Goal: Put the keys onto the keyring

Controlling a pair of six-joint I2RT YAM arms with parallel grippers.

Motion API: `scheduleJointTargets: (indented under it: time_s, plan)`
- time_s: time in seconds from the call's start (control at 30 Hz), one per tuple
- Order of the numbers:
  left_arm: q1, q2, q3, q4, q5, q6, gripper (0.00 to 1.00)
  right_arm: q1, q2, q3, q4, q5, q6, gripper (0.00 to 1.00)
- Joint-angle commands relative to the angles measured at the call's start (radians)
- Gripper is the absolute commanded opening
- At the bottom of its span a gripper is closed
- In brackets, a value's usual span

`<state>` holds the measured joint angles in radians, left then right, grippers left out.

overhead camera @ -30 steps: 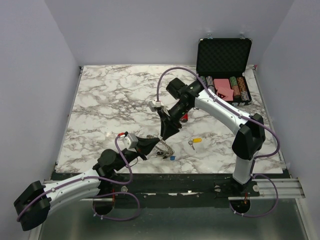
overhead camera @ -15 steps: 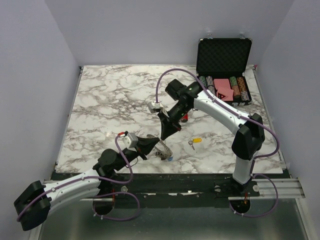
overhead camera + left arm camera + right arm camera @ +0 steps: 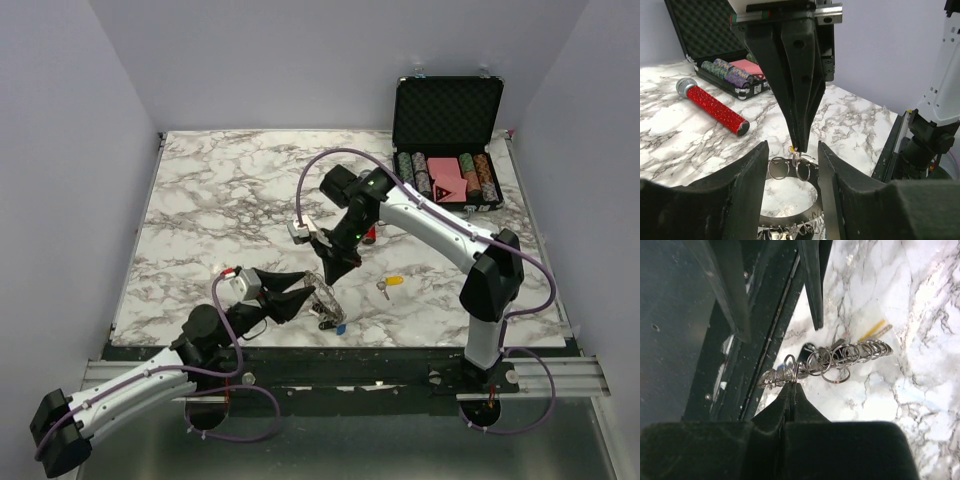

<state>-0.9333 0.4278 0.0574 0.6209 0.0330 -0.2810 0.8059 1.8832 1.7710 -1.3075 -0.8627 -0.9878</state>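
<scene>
right end effector (image 3: 330, 277): fingers pressed together, and the tips are nipping one small loop of the silvery wire keyring (image 3: 840, 359). It comes down on the ring from above.
left end effector (image 3: 791, 167): fingers apart, one on each side of the keyring's loops. Honestly can't tell if either finger touches the wire.
keyring spot: near the front edge of the white marble-pattern table (image 3: 220, 210), right between the two end effectors.
yellow-headed silver key (image 3: 391, 282): lying loose on the table to the right of the keyring, clearly apart from it.
blue-headed key (image 3: 341, 327): just beside the keyring at the very front edge. It's too small to say whether it's hooked on a loop.
red glittery cylinder with a silver cap (image 3: 715, 107): lying flat on the table beyond the right end effector.
open black foam-lined case (image 3: 447, 110): sits at the far right corner with its lid up, with rows of striped poker chips (image 3: 483, 175) inside it.
</scene>
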Motion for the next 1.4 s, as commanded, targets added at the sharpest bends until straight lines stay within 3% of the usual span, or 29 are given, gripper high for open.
scheduleJointTargets:
  time_s: [0.0, 0.2, 0.23, 0.33, 0.57, 0.77, 0.93, 1.0, 1.07, 1.37]
  plan:
    - [0.002, -0.109, -0.099, -0.150, -0.024, -0.029, 0.53, 0.032, 0.001, 0.067, -0.068, 0.139, -0.003, 0.00]
    - [-0.001, -0.022, -0.090, -0.090, 0.050, -0.003, 0.57, 0.050, 0.019, 0.122, -0.111, 0.195, -0.006, 0.00]
    - [-0.001, 0.011, -0.084, -0.073, 0.065, 0.006, 0.63, 0.055, 0.019, 0.125, -0.111, 0.201, -0.006, 0.00]
    - [-0.001, 0.113, -0.062, -0.033, 0.082, 0.052, 0.99, 0.062, 0.021, 0.131, -0.111, 0.205, -0.005, 0.00]
    - [-0.002, 0.160, -0.031, 0.049, 0.032, 0.144, 0.99, 0.073, 0.021, 0.110, -0.111, 0.194, -0.009, 0.00]
    - [-0.001, 0.011, -0.108, 0.076, -0.002, 0.134, 0.99, 0.075, 0.016, 0.105, -0.111, 0.171, -0.015, 0.00]
    - [0.001, 0.012, -0.099, 0.062, 0.042, 0.199, 0.90, 0.075, 0.010, 0.099, -0.111, 0.154, -0.028, 0.00]
    - [0.007, 0.051, -0.076, 0.063, 0.092, 0.215, 0.80, 0.073, 0.007, 0.091, -0.111, 0.145, -0.034, 0.00]
    - [0.019, 0.087, -0.064, 0.069, 0.137, 0.210, 0.64, 0.073, 0.001, 0.087, -0.111, 0.142, -0.038, 0.00]
    - [0.047, 0.124, -0.062, 0.111, 0.174, 0.180, 0.48, 0.073, -0.010, 0.077, -0.111, 0.120, -0.055, 0.00]
